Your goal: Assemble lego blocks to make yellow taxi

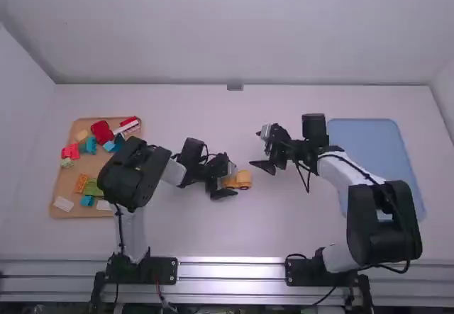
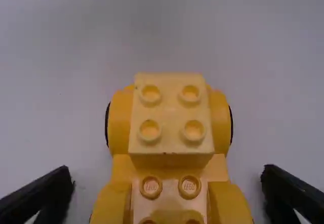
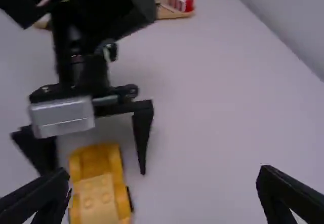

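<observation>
My left gripper [image 1: 230,180] stands with jaws apart around a yellow plastic taxi [image 1: 243,179], midway between the table's left and right edges; my right gripper [image 1: 256,148], jaws also parted, hangs near. The left wrist view details round studs on a pale, square-topped block [image 2: 171,114]; the high view adds a tan tray [image 1: 64,184] of bright blocks by the left edge.
</observation>
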Tool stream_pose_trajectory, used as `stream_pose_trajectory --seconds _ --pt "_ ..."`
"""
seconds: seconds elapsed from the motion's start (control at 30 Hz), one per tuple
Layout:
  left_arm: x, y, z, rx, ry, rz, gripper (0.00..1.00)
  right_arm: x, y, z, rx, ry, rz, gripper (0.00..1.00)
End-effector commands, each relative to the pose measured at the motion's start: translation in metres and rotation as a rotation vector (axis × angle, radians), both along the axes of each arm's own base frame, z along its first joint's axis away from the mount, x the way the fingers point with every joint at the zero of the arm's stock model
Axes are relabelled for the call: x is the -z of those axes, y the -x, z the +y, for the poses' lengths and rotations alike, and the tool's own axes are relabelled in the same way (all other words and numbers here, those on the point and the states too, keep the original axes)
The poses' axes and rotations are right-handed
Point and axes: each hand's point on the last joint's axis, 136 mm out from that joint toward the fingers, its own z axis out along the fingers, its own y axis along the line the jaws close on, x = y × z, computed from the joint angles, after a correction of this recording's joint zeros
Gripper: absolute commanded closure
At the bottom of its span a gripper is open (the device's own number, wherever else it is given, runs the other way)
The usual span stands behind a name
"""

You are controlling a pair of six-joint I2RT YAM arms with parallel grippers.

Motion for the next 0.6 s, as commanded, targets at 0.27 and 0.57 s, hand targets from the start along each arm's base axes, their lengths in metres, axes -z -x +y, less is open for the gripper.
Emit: stream_pose_trajectory --seconds 0.27,0.57 --pt "-0.077 -0.016 0.029 -0.13 0.046 0.011 0.01 -0.025 -0.018 0.0 0.096 -0.058 0.025 0.01" --pt "-0.136 -0.01 0.094 -0.404 -0.159 -0.061 0.01 -0.095 -0.002 0.023 -0.151 -0.26 -0.051 0.01"
